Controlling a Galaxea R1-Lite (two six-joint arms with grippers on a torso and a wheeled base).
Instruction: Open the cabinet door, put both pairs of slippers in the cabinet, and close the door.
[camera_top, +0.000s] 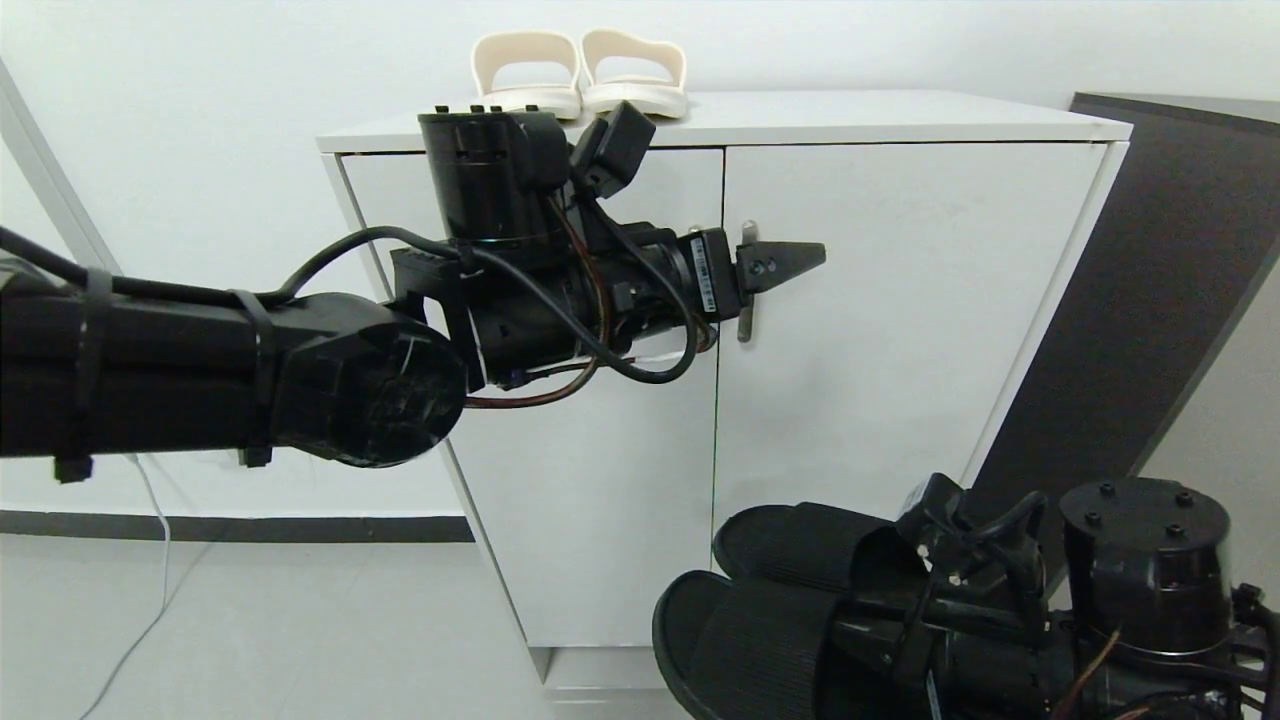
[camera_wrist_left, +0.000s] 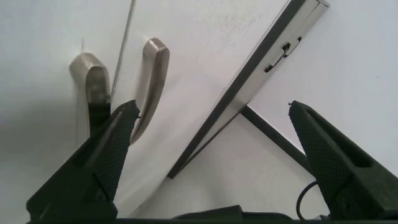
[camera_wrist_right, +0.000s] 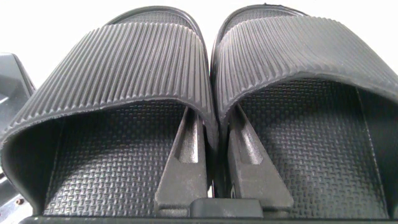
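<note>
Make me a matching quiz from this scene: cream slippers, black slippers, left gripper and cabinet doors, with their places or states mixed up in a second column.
1. cream slippers
2. black slippers
3. left gripper
4. cabinet doors

A. shut
B. open, at the door handles
C. on the cabinet top
D. clamped in the right gripper

Pairs: 1-C, 2-D, 3-B, 4-A.

— What's the count?
— Two cream slippers (camera_top: 530, 98), two black slippers (camera_top: 760, 640).
— And the rest?
— One cabinet (camera_top: 800, 118), with two doors (camera_top: 880, 350) and two handles (camera_wrist_left: 152, 81).
</note>
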